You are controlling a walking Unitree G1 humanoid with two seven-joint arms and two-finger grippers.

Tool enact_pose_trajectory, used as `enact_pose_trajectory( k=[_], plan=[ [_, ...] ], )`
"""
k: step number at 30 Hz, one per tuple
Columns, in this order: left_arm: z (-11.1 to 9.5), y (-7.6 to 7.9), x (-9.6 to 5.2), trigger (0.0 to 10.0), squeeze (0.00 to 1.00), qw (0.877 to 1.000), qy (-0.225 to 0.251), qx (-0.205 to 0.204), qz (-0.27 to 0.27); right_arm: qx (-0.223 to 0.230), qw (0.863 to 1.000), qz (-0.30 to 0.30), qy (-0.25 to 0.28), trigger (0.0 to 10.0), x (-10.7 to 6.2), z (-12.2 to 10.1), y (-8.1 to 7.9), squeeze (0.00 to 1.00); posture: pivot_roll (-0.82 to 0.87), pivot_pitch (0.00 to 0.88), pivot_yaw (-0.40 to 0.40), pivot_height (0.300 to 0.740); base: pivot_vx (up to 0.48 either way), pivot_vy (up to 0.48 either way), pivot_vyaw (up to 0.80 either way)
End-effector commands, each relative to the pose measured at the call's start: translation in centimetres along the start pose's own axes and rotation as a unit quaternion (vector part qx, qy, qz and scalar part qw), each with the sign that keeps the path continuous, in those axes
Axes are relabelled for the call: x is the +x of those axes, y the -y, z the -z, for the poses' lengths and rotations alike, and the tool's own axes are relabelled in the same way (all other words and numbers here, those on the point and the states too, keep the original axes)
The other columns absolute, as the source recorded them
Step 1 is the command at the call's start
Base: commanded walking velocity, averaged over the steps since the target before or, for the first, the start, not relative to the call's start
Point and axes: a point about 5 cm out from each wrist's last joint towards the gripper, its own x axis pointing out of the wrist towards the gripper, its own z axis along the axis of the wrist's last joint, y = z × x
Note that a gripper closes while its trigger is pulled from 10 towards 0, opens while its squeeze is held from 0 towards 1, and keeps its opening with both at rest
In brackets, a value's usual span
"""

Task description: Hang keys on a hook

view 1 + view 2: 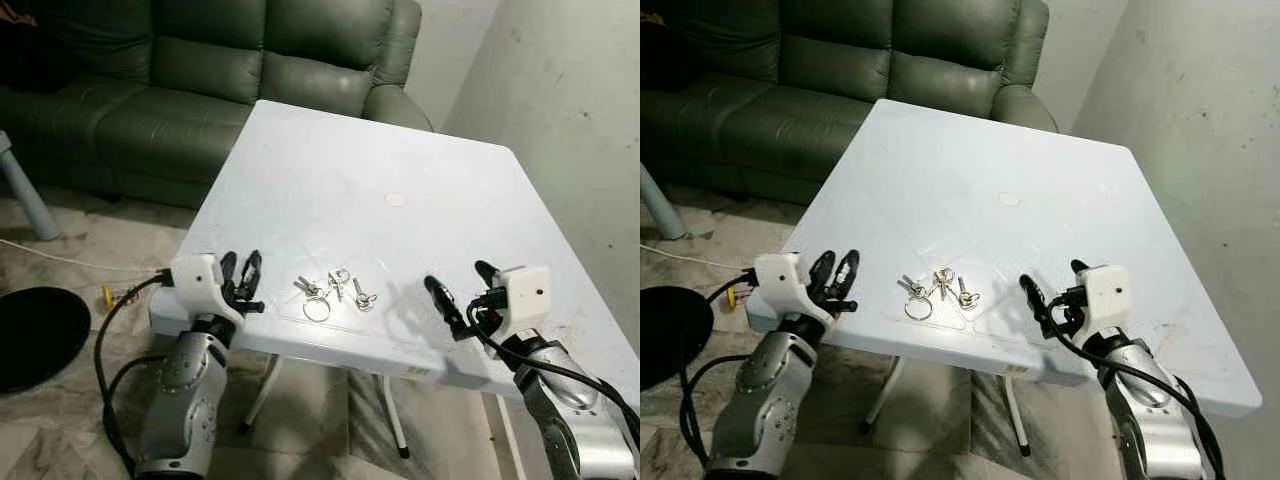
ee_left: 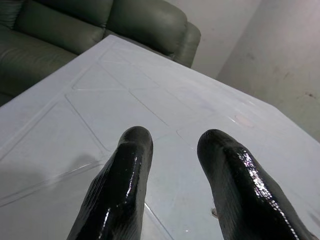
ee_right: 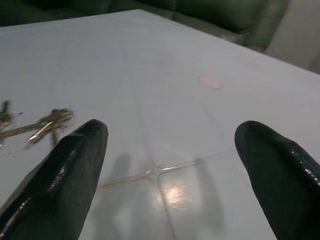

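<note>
Here keys [image 1: 330, 290] lie on white table [image 1: 400, 150]; no legible writing.

my left gripper [image 2: 172, 150]: fingers apart, just above white table [image 2: 125, 95] | green sofa [image 2: 100, 25] beyond the far edge | grey wall [image 2: 280, 55] alongside

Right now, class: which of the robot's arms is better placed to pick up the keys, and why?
Probably the left. The left gripper sits closer beside the keys on the white table. The right gripper, fingers spread wide, stands slightly farther away. Neither touches them.
</note>
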Motion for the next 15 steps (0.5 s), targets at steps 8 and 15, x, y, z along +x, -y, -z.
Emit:
enact_pose_trajectory(
  k=[8, 15],
  plan=[
    [-0.2, 0.6, -0.1, 10.0, 0.00, 1.000, 0.002, 0.002, 0.007, -0.037, 0.997, -0.069, -0.009, 10.0, 1.3, -0.2, -0.6, 0.00, 0.11, 0.040, -0.158, 0.740, 0.000, 0.000, 0.00],
    [0.1, 1.4, -0.2, 10.0, 0.00, 1.000, -0.006, 0.001, 0.022, -0.058, 0.993, -0.100, -0.018, 10.0, 3.7, -0.2, -1.0, 0.00, 0.12, 0.047, -0.152, 0.740, 0.000, 0.000, 0.00]
  ],
)
